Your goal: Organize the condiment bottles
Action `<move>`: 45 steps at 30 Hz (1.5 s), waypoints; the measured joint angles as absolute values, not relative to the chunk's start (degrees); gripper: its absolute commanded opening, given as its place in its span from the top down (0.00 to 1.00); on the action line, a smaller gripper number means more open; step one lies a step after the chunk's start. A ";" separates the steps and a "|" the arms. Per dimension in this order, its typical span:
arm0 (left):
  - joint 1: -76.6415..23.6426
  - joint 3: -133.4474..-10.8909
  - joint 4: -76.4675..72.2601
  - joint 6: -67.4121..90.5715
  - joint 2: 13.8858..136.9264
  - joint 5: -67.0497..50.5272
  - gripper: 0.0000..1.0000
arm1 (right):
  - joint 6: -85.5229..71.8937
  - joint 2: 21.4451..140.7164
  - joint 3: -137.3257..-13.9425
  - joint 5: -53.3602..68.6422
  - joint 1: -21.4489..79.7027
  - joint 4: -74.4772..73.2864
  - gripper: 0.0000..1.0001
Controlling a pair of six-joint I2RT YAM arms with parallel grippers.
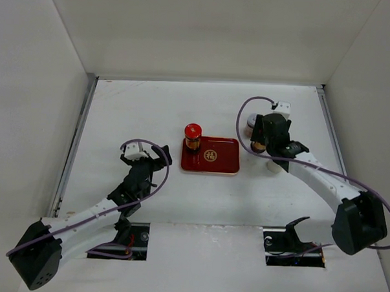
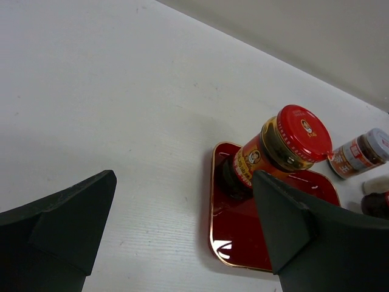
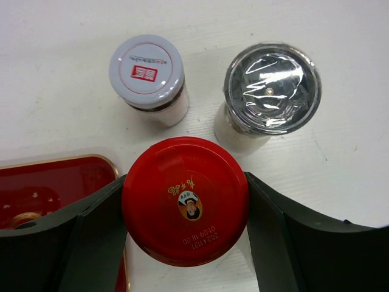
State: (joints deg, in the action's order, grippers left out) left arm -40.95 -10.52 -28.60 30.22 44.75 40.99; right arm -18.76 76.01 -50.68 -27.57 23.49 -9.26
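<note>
Gripping a red-capped bottle [image 3: 185, 201] at lid height, the right jaws are recorded as closed on it, one dark finger pressed to each side of the round cap, on which a small portrait emblem and a line of printed digits are seen. Whether its base rests on the surface [image 1: 151, 105] cannot be told. In the top view this bottle is placed just off the right edge of the red tray [image 1: 211, 155], near the tray's far corner. Just beyond it in the right wrist view two more bottles are noted upright and apart from each other: a pale-capped bottle [image 3: 148, 78] with a red stamp on its lid, and a silver-topped bottle [image 3: 270, 85] with a white body and a foil-wrapped top. A second red-capped bottle [image 1: 193, 137] is found standing on the tray's far left corner, with dark contents and a red-and-yellow label shown in the left wrist view. A gold emblem is marked at the tray's centre. A small white object [image 1: 274, 165] is glimpsed beside the right arm, too hidden to be identified. The left jaws are held wide apart with nothing between them, raised over bare surface, well to the left of the tray and pointed toward it.
</note>
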 measured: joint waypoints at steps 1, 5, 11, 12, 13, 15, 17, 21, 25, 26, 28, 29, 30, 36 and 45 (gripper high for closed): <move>-40.82 -10.33 -28.60 30.22 44.66 40.97 0.04 | -18.76 74.72 -50.68 -27.99 24.14 -9.52 0.40; -40.38 -10.24 -28.82 30.24 44.69 40.91 0.04 | -18.79 71.42 -51.16 -29.17 28.56 -9.54 0.40; -39.75 -10.24 -29.36 30.28 45.60 40.97 0.01 | -18.81 75.70 -53.87 -29.95 39.29 -6.61 0.40; -39.68 -10.22 -29.39 30.30 45.60 41.06 0.00 | -18.81 77.54 -54.76 -29.93 40.86 -5.72 0.39; -39.46 -10.22 -29.41 30.30 45.56 41.30 0.00 | -18.83 79.40 -55.70 -29.69 41.95 -5.13 0.39; -39.24 -10.13 -29.45 30.33 45.41 41.56 0.00 | -18.87 83.33 -58.13 -29.17 43.42 -4.23 0.39; -38.98 -9.82 -29.63 30.35 45.12 41.65 0.00 | -18.59 86.80 -60.71 -29.10 44.18 -3.88 0.39; -38.46 -9.32 -29.76 30.41 45.01 41.71 0.00 | -17.91 91.90 -64.36 -29.54 44.97 -2.13 0.38; -38.37 -9.32 -29.80 30.44 44.99 41.63 0.00 | -17.21 94.74 -65.43 -30.68 45.43 -1.13 0.37; -38.37 -9.32 -29.82 30.41 44.97 41.60 0.00 | -17.08 95.15 -65.43 -31.03 45.47 -1.04 0.37; -38.37 -9.28 -29.80 30.41 44.73 41.56 0.00 | -16.93 96.01 -65.43 -31.38 45.47 -0.97 0.34; -38.37 -9.26 -29.80 30.44 44.56 41.58 0.00 | -16.82 96.36 -65.43 -31.55 45.47 -0.89 0.30; -38.33 -9.26 -29.80 30.44 44.40 41.56 0.00 | -16.73 96.77 -65.43 -31.73 45.47 -0.84 0.26; -38.22 -9.23 -29.85 30.44 44.40 41.30 0.00 | -16.99 97.41 -66.04 -32.99 45.47 2.26 0.08; -38.65 -9.23 -29.87 30.44 43.79 41.15 0.00 | -17.87 87.09 -63.53 -33.47 44.07 3.11 0.06</move>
